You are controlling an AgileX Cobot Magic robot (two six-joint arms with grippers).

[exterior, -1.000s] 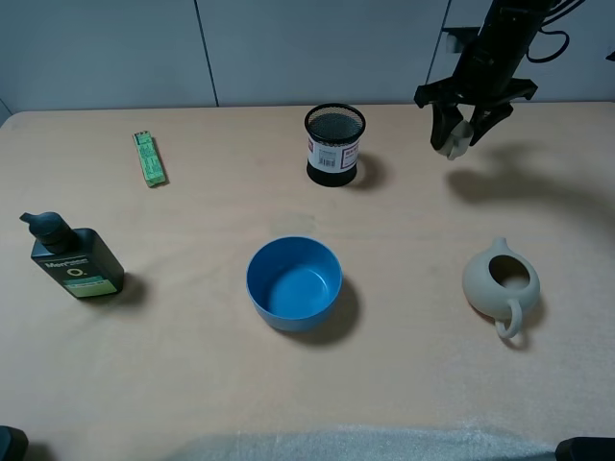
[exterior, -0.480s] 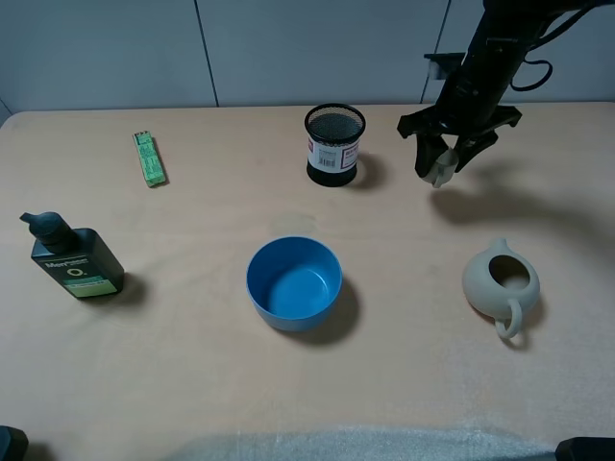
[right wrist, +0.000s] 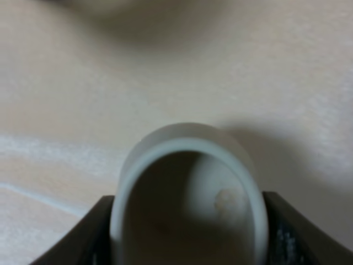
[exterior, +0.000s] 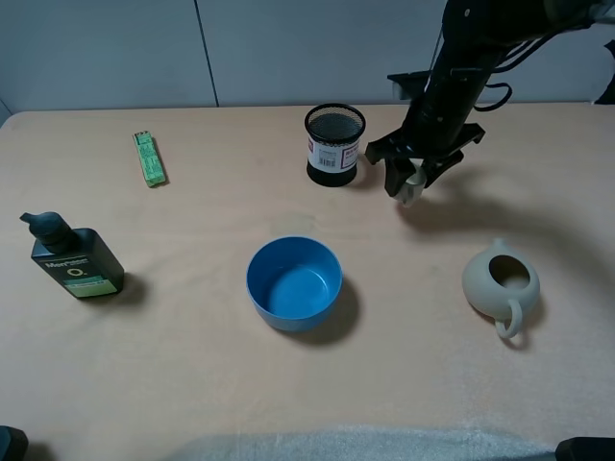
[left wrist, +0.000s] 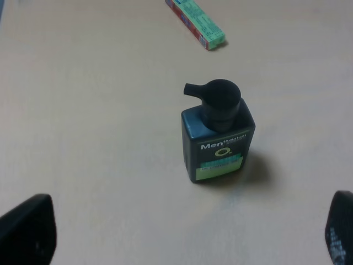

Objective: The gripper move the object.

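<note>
The cup (right wrist: 190,187) in my right gripper (exterior: 411,187) is smooth, matt ceramic; the holder (exterior: 334,144) at its 10 o'clock is black wire mesh.

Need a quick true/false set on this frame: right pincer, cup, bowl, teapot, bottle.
1. The right pincer is shut on the cup. True.
2. The cup sits inside the blue bowl. False: the bowl holds nothing, and the cup is in the pincer, just right of the mesh pen holder in the exterior high view.
3. The teapot rests on the table, apart from the pincer. True.
4. The pump bottle lies on its side. False: it stands upright, pump head on top.
</note>
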